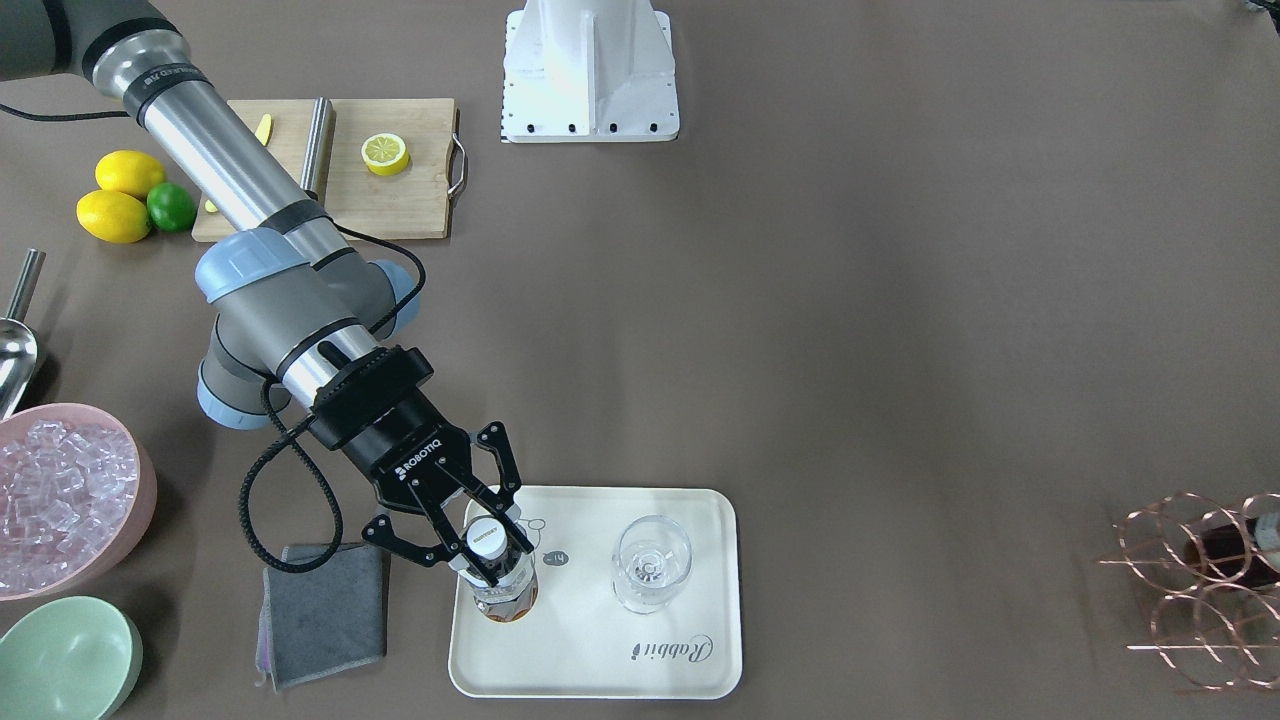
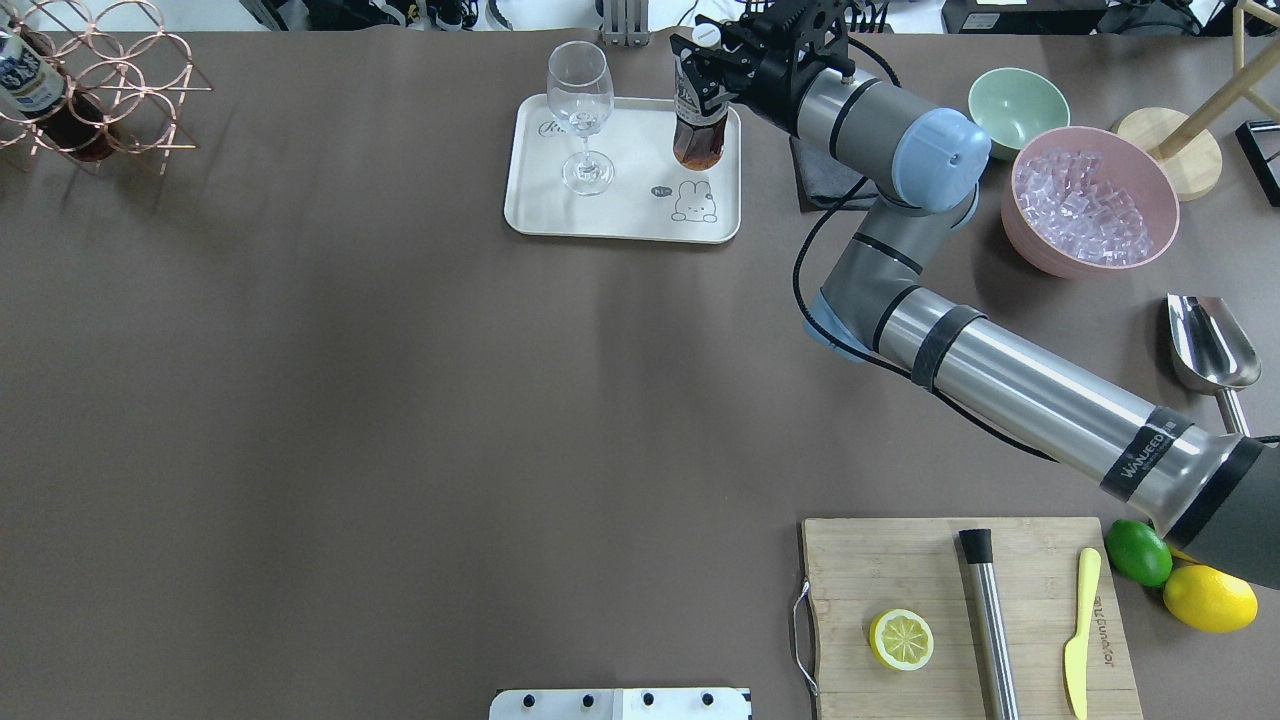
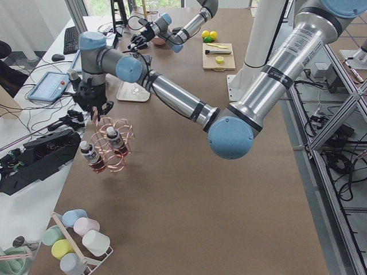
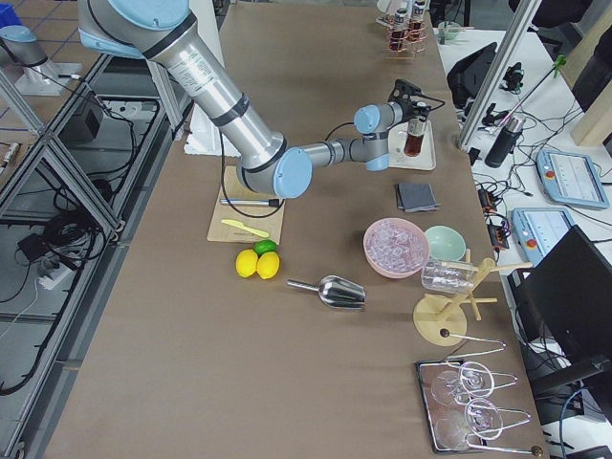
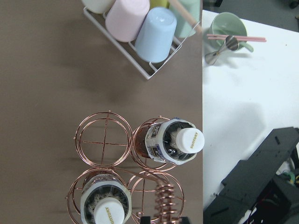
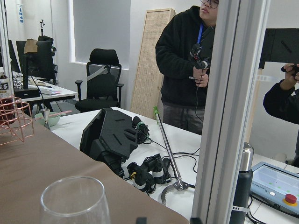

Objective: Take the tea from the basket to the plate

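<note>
One tea bottle [image 1: 505, 592] [image 2: 697, 130] with dark drink and a white cap stands upright on the cream plate [image 1: 600, 660] [image 2: 620, 215], near the bear drawing. My right gripper [image 1: 500, 560] [image 2: 700, 75] is shut on the tea bottle's neck, just under the cap. The copper wire basket [image 5: 103, 144] [image 2: 120, 80] [image 1: 1190, 600] sits at the table's far end and holds two more bottles [image 5: 177, 144] [image 5: 105, 207]. My left gripper [image 3: 94, 109] has its fingers around the basket's coiled handle; whether it is open or shut I cannot tell.
A wine glass [image 1: 650, 565] shares the plate, close beside the bottle. A grey cloth [image 1: 325, 610], pink ice tub [image 1: 60, 500] and green bowl [image 1: 65, 660] lie beside the plate under the right arm. A cutting board [image 1: 380, 170] with a lemon half is near the robot base. A rack of cups [image 5: 140, 28] stands beyond the basket.
</note>
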Tool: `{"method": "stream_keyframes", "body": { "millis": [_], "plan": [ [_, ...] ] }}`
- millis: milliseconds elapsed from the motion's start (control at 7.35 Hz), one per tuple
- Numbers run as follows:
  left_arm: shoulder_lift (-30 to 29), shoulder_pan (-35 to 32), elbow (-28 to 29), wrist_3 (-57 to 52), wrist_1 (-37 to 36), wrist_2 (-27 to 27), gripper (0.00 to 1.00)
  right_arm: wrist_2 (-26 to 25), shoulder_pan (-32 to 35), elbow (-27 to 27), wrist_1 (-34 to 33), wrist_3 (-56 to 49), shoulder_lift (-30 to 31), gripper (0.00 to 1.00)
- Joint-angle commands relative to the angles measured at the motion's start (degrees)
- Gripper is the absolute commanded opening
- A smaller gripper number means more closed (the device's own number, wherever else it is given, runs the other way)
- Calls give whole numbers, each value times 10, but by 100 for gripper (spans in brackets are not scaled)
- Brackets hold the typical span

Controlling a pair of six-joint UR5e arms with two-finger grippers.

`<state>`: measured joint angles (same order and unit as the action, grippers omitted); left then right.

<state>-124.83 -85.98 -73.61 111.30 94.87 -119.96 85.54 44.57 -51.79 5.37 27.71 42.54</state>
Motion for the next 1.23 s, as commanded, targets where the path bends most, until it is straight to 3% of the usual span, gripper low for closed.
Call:
{"method": "stream_keyframes", "body": {
  "millis": [0,408,1089],
  "plan": [
    [-1,-36,114,-7,122,48,0,-27,-20,20,33,0,-1,0],
    [-9,-38,107,6,124,48,0,-34,-32,25,43,1,0,0],
    [-9,-7,45,66,80,47,0,-39,-41,25,49,1,3,0]
  ]
}}
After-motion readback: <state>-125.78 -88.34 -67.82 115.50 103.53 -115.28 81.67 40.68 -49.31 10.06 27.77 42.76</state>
